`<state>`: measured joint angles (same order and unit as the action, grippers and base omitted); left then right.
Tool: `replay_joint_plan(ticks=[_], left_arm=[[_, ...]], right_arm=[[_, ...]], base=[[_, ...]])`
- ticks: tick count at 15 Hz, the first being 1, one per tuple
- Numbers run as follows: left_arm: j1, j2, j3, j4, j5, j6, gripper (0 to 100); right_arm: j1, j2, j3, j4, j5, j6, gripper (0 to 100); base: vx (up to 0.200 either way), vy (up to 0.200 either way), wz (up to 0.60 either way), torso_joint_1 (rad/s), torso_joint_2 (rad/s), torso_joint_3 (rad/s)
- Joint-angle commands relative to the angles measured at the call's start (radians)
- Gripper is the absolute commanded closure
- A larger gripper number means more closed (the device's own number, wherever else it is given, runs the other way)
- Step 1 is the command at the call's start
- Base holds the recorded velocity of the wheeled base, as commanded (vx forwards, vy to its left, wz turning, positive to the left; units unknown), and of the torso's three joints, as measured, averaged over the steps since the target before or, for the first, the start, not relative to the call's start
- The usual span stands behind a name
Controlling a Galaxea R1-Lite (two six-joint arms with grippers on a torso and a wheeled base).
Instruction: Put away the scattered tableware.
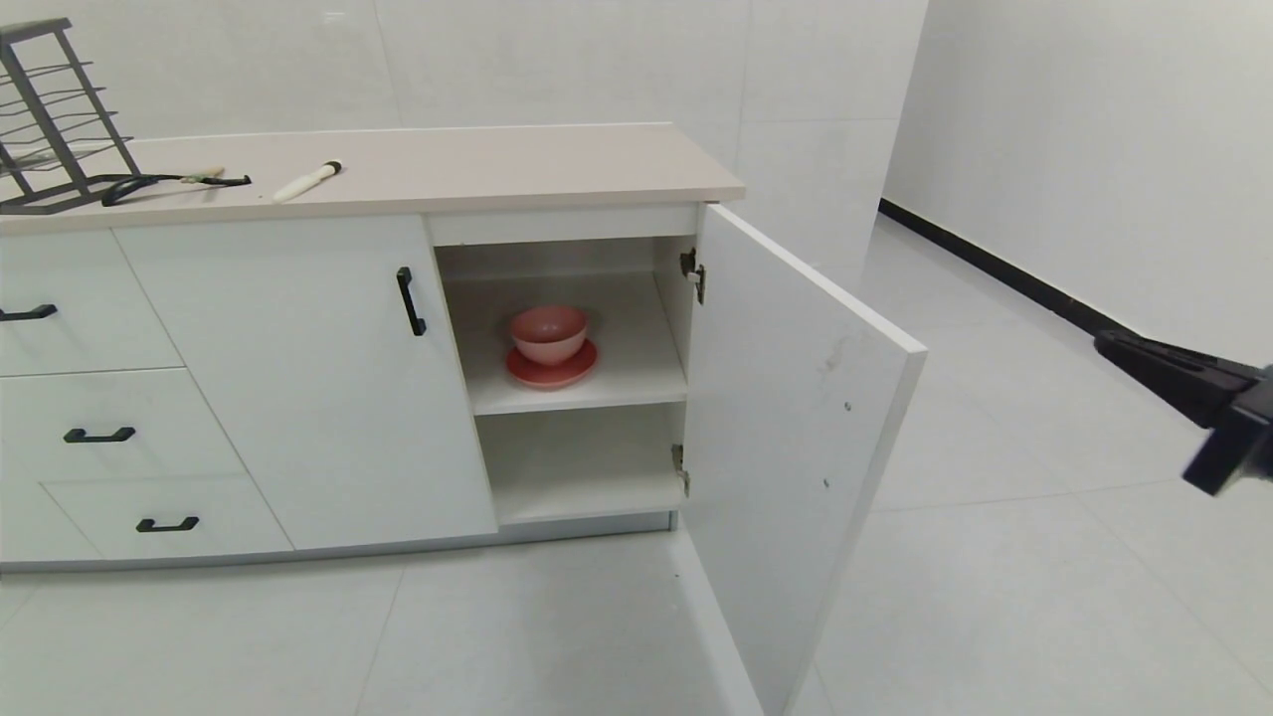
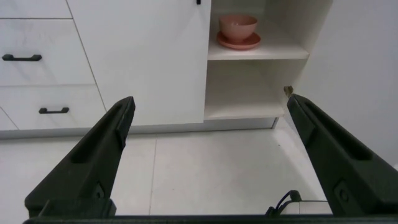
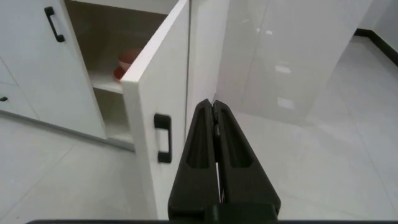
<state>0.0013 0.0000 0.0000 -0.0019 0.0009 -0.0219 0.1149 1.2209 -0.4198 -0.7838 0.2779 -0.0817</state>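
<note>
A pink bowl [image 1: 548, 333] stands on a red plate [image 1: 552, 370] on the upper shelf of the open cabinet; in the left wrist view the bowl [image 2: 238, 26] and plate [image 2: 238, 43] lie far ahead. My left gripper [image 2: 209, 102] is open and empty, low over the floor in front of the cabinet. My right gripper [image 1: 1109, 346] hangs off to the right of the open door, well away from it; its fingers [image 3: 213, 118] are shut on nothing. On the counter lie a white-handled utensil [image 1: 308, 181] and a black utensil [image 1: 179, 182].
The cabinet door [image 1: 796, 418] swings far out over the floor, its black handle [image 3: 163, 138] on the outer face. A dark wire dish rack [image 1: 55, 119] stands at the counter's left. Drawers [image 1: 99, 435] are shut. The lower shelf [image 1: 587, 477] is bare.
</note>
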Motion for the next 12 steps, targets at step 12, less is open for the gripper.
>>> replay_joint_plan(ticks=[12], left_arm=[[0.0,0.0,0.0,-0.001,0.002,-0.001,0]], right_arm=[[0.008,0.651,-0.088,-0.532,0.224,-0.078,100]], base=[[0.0,0.0,0.0,0.0,0.0,0.0]])
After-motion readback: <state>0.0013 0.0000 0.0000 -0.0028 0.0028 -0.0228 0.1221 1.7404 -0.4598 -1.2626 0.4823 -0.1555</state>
